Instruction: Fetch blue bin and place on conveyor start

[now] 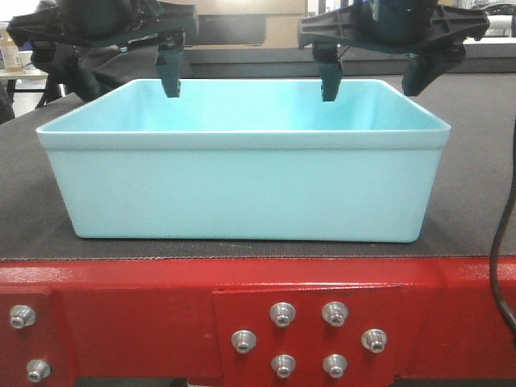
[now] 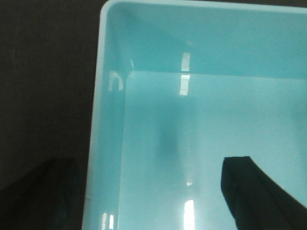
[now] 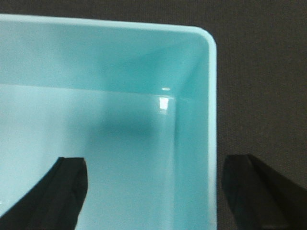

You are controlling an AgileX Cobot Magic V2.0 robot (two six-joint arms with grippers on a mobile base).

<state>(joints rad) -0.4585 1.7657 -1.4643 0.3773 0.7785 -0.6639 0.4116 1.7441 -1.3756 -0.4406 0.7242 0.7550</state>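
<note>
Both the left gripper and right gripper hang jaws apart astride the side walls of the blue bin, set at the near edge of the conveyor start, where a finger snagging its rim could tip it off.

One pale turquoise rectangular plastic tub. One black textured belt, one glossy red metal frame. Silver hex bolts: six on the plate, two more at left, eight in all. Two black grippers: left gripper, right gripper. One black cable. Perhaps one bottle, too blurred to be sure.
</note>
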